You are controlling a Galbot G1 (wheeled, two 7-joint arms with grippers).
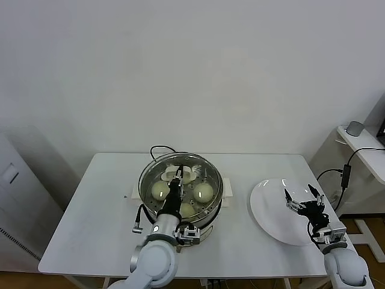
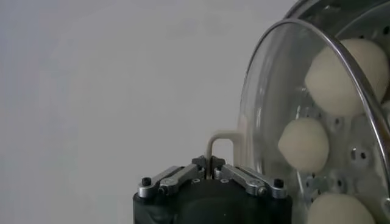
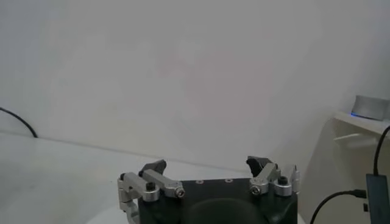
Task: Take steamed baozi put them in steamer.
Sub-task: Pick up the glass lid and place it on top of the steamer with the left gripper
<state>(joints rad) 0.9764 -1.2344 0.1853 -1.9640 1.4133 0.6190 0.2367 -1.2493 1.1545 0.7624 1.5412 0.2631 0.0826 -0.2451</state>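
Left gripper (image 1: 178, 178) is closed on the cream handle (image 2: 223, 146) of the glass lid (image 1: 180, 179); in the left wrist view both fingers meet at the base of that handle. The lid sits over the steamer (image 1: 213, 208) and covers its opening, its metal rim roughly matching the rim of the pot. The left arm reaches to the steamer from the near side of it.

Four baozi (image 1: 203, 191) show through the glass, all inside the steamer on the perforated tray: one on the steamer's left half, one on its right half, one at its far side, partly behind the lid's handle, and one at its near edge, partly hidden by the gripper and wrist. The left wrist view also shows three pale domes (image 2: 303, 144) behind the glass, resting on the perforated metal.

Right gripper (image 1: 302, 199) hangs over the white plate (image 1: 269, 209), well to the right of the steamer, with its fingers spread wide and nothing between them (confirmed in the right wrist view (image 3: 210, 173)). The plate lies flat on the white table (image 1: 84, 223), apart from the steamer.

A black cord (image 1: 157, 149) loops on the table just behind the steamer.

No brand mark, label or readable writing can be made out on the steamer, lid, plate or grippers.
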